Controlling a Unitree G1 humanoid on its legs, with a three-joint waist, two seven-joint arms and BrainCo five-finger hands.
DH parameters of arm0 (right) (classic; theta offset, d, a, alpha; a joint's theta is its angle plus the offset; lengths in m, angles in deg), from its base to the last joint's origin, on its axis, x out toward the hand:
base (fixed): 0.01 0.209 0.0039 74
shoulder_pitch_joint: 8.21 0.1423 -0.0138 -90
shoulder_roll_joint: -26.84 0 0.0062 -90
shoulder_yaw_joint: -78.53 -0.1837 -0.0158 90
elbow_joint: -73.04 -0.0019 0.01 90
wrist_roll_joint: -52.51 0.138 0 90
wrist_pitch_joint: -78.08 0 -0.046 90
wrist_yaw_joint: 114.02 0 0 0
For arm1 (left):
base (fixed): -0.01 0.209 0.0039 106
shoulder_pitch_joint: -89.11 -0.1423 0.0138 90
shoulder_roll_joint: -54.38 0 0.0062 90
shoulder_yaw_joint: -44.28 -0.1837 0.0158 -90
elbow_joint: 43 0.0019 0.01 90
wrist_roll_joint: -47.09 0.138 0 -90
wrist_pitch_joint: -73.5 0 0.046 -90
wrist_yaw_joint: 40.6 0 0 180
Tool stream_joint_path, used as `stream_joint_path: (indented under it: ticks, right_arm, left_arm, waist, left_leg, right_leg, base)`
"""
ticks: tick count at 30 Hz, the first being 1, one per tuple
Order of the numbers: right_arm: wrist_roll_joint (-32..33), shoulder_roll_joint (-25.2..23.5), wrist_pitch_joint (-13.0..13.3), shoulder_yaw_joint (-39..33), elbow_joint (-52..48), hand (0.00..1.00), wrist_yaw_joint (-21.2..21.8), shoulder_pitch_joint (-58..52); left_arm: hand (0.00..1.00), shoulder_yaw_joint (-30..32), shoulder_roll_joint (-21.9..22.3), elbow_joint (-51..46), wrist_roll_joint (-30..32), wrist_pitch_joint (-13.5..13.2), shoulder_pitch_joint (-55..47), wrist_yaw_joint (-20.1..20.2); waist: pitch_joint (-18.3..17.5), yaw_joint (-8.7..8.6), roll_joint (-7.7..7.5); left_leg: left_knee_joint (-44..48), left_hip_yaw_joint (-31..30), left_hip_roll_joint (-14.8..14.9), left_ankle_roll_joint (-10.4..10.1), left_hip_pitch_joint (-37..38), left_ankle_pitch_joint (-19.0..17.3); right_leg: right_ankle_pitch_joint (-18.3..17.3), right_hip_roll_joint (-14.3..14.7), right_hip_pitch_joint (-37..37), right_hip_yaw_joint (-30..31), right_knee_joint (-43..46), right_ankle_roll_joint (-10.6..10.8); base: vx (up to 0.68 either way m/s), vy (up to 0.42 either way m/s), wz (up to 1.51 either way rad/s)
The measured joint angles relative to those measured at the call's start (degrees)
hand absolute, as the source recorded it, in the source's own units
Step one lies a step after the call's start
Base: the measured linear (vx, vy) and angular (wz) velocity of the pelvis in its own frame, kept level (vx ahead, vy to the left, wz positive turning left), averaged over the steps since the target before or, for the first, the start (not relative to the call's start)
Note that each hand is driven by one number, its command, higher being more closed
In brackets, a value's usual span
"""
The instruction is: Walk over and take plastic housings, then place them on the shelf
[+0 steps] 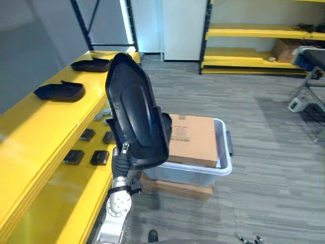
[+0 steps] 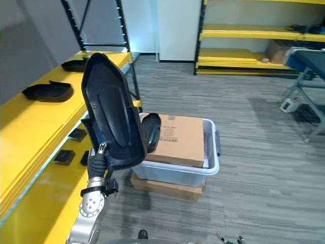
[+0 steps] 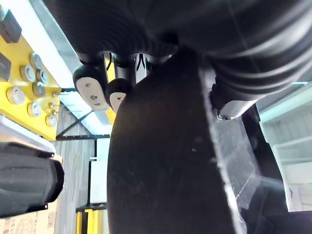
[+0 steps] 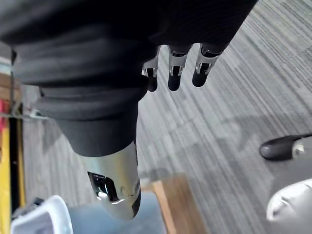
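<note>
left eye view: left hand (image 1: 119, 161) grips black housing (image 1: 134, 116) upright.

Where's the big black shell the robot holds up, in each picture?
Left eye view: the housing stands left of centre, in the left hand.
Right eye view: further left.
Left wrist view: its dark face, centre, beside the fingers.
Right wrist view: the right hand above carpet.
Shared landmark: the cardboard box.

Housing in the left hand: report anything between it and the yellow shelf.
Nothing visible stands between. The housing, held by the left hand, is beside the shelf; small black blocks lie on it nearby.
</note>
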Motion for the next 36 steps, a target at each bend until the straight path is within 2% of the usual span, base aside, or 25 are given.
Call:
stream_joint_path:
  ticks: [1, 2, 4, 5, 7, 9, 10, 11, 12, 13, 14, 16, 17, 18, 19, 20, 21, 22, 23, 25, 27, 30, 33, 36]
  right_arm:
    - [-0.4, 0.6, -0.4, 0.0, 0.0, 0.0, 0.0, 0.8]
    - [-0.4, 1.1, -0.6, 0.1, 0.1, 0.0, 0.0, 0.9]
    - [-0.5, 1.6, -0.9, 0.2, 0.0, 0.0, -0.1, 2.1]
    - [-0.6, 1.9, -1.0, 0.2, 0.1, 0.0, -0.1, 3.9]
    - [-1.6, 1.9, -1.3, 0.0, 0.1, 0.0, 0.0, 5.7]
    - [-2.8, 2.1, -1.9, 0.1, -0.4, 0.0, 0.0, 7.2]
    - [-3.5, 2.0, -2.2, 0.4, -0.5, 0.0, 0.0, 7.5]
    - [-4.2, 1.8, -2.3, 0.4, -0.6, 0.0, 0.0, 7.8]
    - [-4.9, 1.4, -2.3, 0.8, -0.6, 0.0, 0.1, 8.2]
    - [-5.0, 1.2, -2.4, 2.8, -1.4, 0.0, 0.1, 8.2]
    - [-5.0, 1.1, -2.4, 3.1, -1.6, 0.0, 0.1, 8.1]
    - [-5.3, 0.9, -2.3, 5.7, -2.0, 0.0, 0.1, 7.5]
    - [-5.5, 0.9, -2.3, 5.9, -2.1, 0.0, 0.1, 7.3]
    - [-5.8, 0.9, -2.3, 6.2, -2.3, 0.0, 0.1, 7.2]
    - [-6.1, 0.9, -2.3, 6.5, -2.7, 0.0, 0.1, 6.2]
    - [-6.2, 0.8, -2.3, 6.5, -2.8, 0.0, 0.1, 5.6]
    - [-6.2, 0.4, -2.3, 6.6, -2.8, 0.0, 0.1, 4.4]
    - [-6.3, -0.1, -2.4, 6.6, -2.8, 0.0, 0.1, 3.4]
    - [-6.4, -0.2, -2.5, 6.5, -3.2, 0.0, 0.1, 2.7]
    - [-7.1, 0.7, -2.3, 6.6, -5.1, 0.0, 0.1, 1.4]
    - [-7.3, 0.5, -2.3, 6.6, -5.2, 0.0, 0.1, 1.3]
    - [-7.5, 0.5, -2.3, 6.6, -5.1, 0.0, 0.1, 0.6]
    - [-8.2, 0.7, -2.3, 6.6, -4.3, 0.0, 0.5, 0.7]
    - [-9.4, 0.8, -2.4, 6.6, -4.2, 0.0, 1.2, 0.9]
  left_arm:
    - [1.0, 0.0, 0.4, 0.0, -0.1, -0.1, -0.1, 0.0]
    - [1.0, -0.1, 0.4, 0.0, -0.1, -0.1, -0.1, 0.0]
    - [1.0, -0.7, 0.1, -0.1, -0.4, -0.7, 0.0, 0.0]
    - [1.0, -1.5, -0.1, -0.4, -1.2, -1.0, 0.1, 0.0]
    - [1.0, -2.3, -0.2, -0.4, -1.7, -1.0, 0.1, 0.2]
    - [1.0, -3.6, 0.1, -0.4, -2.4, -0.8, 0.1, 1.2]
    - [1.0, -4.6, -0.1, -0.5, -2.4, -0.8, 0.2, 1.2]
    - [1.0, -5.4, 0.0, -0.5, -2.3, -0.8, 0.4, 1.3]
    - [1.0, -5.6, -0.3, -0.5, -2.3, -0.9, 0.7, 1.3]
    - [1.0, -5.4, -0.2, -0.4, -2.3, -0.8, 0.7, 0.9]
    - [1.0, -5.2, -0.2, -0.4, -2.3, -0.8, 0.6, 0.8]
    - [1.0, -4.8, -0.2, -0.2, -2.2, -0.8, 1.0, 0.3]
    - [1.0, -4.9, -0.2, -0.2, -2.2, -0.8, 1.3, 0.2]
    - [1.0, -4.9, -0.2, 0.0, -2.2, -0.9, 2.1, -0.1]
    - [1.0, -5.4, -0.2, 0.8, -2.2, -0.9, 3.6, -0.1]
    - [1.0, -5.7, -0.2, 1.3, -2.2, -0.9, 4.2, -0.2]
    - [1.0, -5.9, -0.6, 1.4, -2.1, -1.0, 4.3, -0.2]
    - [1.0, -5.9, -0.7, 2.1, -2.1, -1.1, 4.2, -0.2]
    - [1.0, -6.1, -0.4, 2.4, -2.1, -1.0, 3.8, -0.2]
    - [1.0, -6.3, 0.5, 2.4, -1.1, -1.1, 2.5, -0.1]
    - [1.0, -6.6, 0.4, 2.5, -1.0, -1.1, 2.5, 0.1]
    - [1.0, -7.0, 0.8, 3.5, -0.9, -1.0, 2.6, 1.1]
    - [1.0, -6.7, 1.0, 6.3, 0.2, -0.7, 3.0, 1.1]
    - [1.0, -5.6, 0.9, 11.7, 0.3, 0.8, 5.7, 1.1]
  waist:
    - [0.8, -0.01, 0.35]
    - [1.0, -0.14, 0.43]
    - [1.3, -0.09, 0.01]
    - [1.4, 0.22, -0.11]
    - [2.1, 0.44, -1.11]
    - [3.0, 0.4, -1.03]
    - [3.3, 0.33, -1.43]
    - [3.5, 0.02, -1.63]
    - [3.9, -0.16, -1.82]
    - [4.5, -0.69, -1.71]
    - [4.6, -0.92, -1.66]
    - [4.8, -1.68, -1.3]
    - [4.8, -1.95, -1.26]
    - [4.8, -2.83, -1.07]
    - [4.8, -3.04, -1.0]
    - [4.8, -2.79, -1.17]
    - [4.5, -2.52, -2.59]
    - [4.3, -2.55, -3.32]
    - [3.9, -2.33, -2.77]
    - [2.3, -0.28, -0.85]
    - [2.0, 0.22, -1.06]
    - [1.6, -0.3, -1.13]
    - [0.1, -0.96, -0.54]
    - [-0.3, -1.13, -0.39]
  left_leg:
    - [5.5, 9.0, 3.6, 0.8, -1.2, -0.5]
    - [7.7, 12.4, 5.0, 1.0, -1.3, -0.3]
    - [11.8, 17.7, 5.6, 1.0, -1.8, -1.6]
    - [12.4, 17.0, 4.6, 0.3, -2.3, -2.9]
    - [13.4, 14.8, 2.7, -0.2, -2.9, -4.9]
    - [16.7, 11.1, 1.6, -0.6, -2.9, -8.9]
    - [17.9, 9.5, 0.5, -0.3, -2.3, -10.3]
    - [18.6, 8.0, -0.4, -0.2, -1.6, -11.7]
    - [19.0, 5.5, -1.5, -0.4, -1.0, -13.0]
    - [18.6, 3.0, -2.5, -0.4, 0.6, -13.6]
    - [18.5, 2.4, -2.7, -0.4, 0.9, -13.6]
    - [17.9, -1.2, -4.0, -1.1, 3.6, -14.0]
    - [17.8, -2.4, -4.4, -1.2, 4.1, -14.0]
    - [17.8, -5.3, -4.8, -1.3, 4.3, -14.1]
    - [18.2, -8.3, -5.2, -1.8, 4.3, -14.3]
    - [18.6, -9.4, -5.4, -2.3, 4.4, -14.6]
    - [19.5, -11.0, -6.5, -3.3, 4.4, -15.2]
    - [20.7, -12.7, -6.9, -4.6, 5.1, -16.4]
    - [21.0, -13.5, -6.1, -5.2, 5.3, -16.7]
    - [20.7, -13.8, -3.0, -6.6, 5.5, -17.4]
    - [18.1, -14.2, -2.1, -7.9, 7.2, -16.5]
    - [14.4, -15.3, -2.0, -8.7, 10.3, -15.0]
    - [11.6, -15.3, -2.3, -9.0, 11.9, -13.6]
    - [9.2, -15.2, -2.6, -9.0, 13.3, -12.1]
  right_leg:
    - [0.0, -0.2, 1.0, -2.3, 1.1, 0.2]
    - [-0.2, -0.3, 1.6, -3.6, 1.8, 0.5]
    - [-0.8, -1.6, 3.5, -7.6, 2.7, 1.6]
    - [-0.9, -2.1, 4.8, -10.0, 2.7, 2.6]
    - [-0.9, -3.5, 6.1, -12.4, 3.6, 2.7]
    - [-1.0, -8.5, 5.9, -12.5, 15.0, 2.7]
    - [0.0, -11.8, 4.2, -10.3, 22.7, 1.1]
    - [1.6, -14.5, 1.7, -5.7, 30.5, -2.2]
    - [-1.2, -14.1, -2.5, 2.5, 36.8, -2.7]
    - [-5.2, -10.8, -7.4, 11.2, 39.3, -1.4]
    - [-5.9, -9.9, -8.1, 12.6, 39.2, -1.2]
    - [-8.9, -4.9, -13.1, 20.5, 34.1, -0.7]
    - [-9.2, -3.4, -14.3, 23.3, 31.6, -0.8]
    - [-9.2, 0.2, -16.0, 29.7, 26.4, -0.6]
    - [-8.2, 3.4, -17.1, 36.2, 20.8, 1.0]
    - [-6.8, 4.3, -17.3, 38.3, 18.0, 2.0]
    - [-1.0, 3.8, -17.1, 39.1, 13.2, 2.4]
    - [2.7, 3.1, -16.2, 38.5, 12.7, 1.8]
    - [2.6, 3.6, -15.2, 37.6, 12.1, 1.7]
    - [4.4, 6.5, -12.6, 36.5, 6.7, -0.4]
    - [5.7, 7.6, -10.4, 36.1, 3.4, -1.1]
    - [6.7, 8.0, -6.6, 34.8, -0.5, -1.7]
    - [7.8, 8.1, -5.2, 34.7, -3.1, -1.8]
    - [9.1, 8.1, -3.9, 34.9, -5.3, -1.8]
  base:
    - [0.14, 0.105, 1.47]
    - [0.17, 0.09, 1.38]
    - [0.17, 0.117, 1.13]
    - [0.19, 0.125, 0.85]
    - [0.18, 0.126, 0.86]
    - [0.19, 0.165, 0.95]
    - [0.23, 0.217, 0.84]
    - [0.25, 0.214, 0.9]
    - [0.33, 0.236, 1.08]
    - [0.28, 0.156, 0.93]
    - [0.3, 0.121, 0.99]
    - [0.27, 0.061, 0.94]
    - [0.23, -0.001, 1.08]
    - [0.21, -0.057, 1.37]
    - [0.2, -0.081, 1.38]
    - [0.18, -0.128, 1.28]
    - [0.16, -0.18, 1.08]
    - [0.18, -0.202, 0.97]
    - [0.19, -0.201, 0.55]
    - [0.22, -0.187, -0.05]
    - [0.15, -0.159, -0.02]
    - [0.08, -0.087, 0.15]
    - [0.05, -0.03, 0.01]
    - [-0.03, -0.004, -0.01]
